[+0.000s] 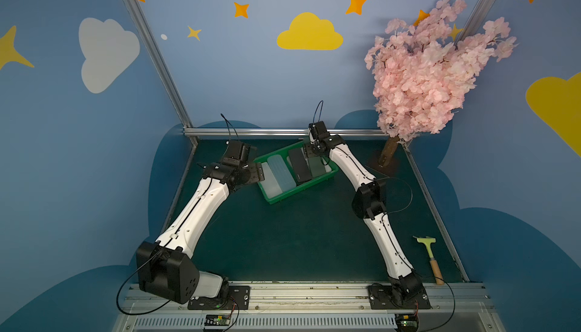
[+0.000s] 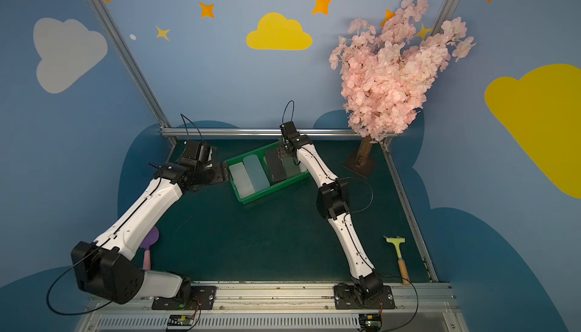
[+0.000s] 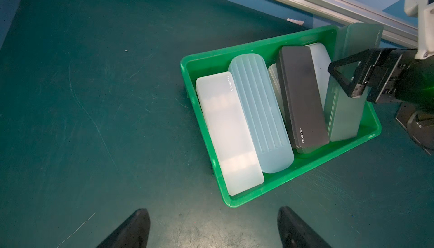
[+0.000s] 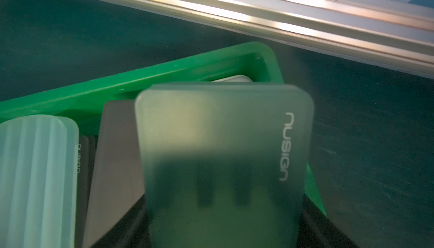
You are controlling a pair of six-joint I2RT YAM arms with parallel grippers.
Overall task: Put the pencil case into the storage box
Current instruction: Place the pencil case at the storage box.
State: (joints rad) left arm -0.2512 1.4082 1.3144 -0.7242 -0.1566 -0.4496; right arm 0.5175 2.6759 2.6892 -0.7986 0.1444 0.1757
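1. The box (image 1: 273, 200) sits askew toward the back of the mat (image 1: 298, 236), between the two arms.
2. The right gripper (image 1: 313, 151) reaches down over the box's right end and clasps the grey-green case (image 3: 345, 117), a finger tight against each long side in the right wrist view.
3. That case is tilted. Its near end is down inside the box, and its far end (image 4: 223, 117) pokes up over the far corner of the rim.
4. Just beside it lies the black case (image 3: 303, 98), resting at a slant on a pale case (image 3: 321, 68) underneath.
5. Next along are the ribbed blue case (image 3: 258, 117) and then the white case (image 3: 225, 129), both lying flat and side by side at the left end.
6. The left gripper (image 1: 260, 172) hangs just outside the box's left wall, its fingers (image 3: 136, 228) spread wide with only mat between them.
7. A pink tree (image 1: 424, 72) stands at the back right corner.
8. A scraper (image 1: 429, 251) lies near the front right edge.
9. In a top view a purple spatula (image 2: 151, 239) shows by the left arm.
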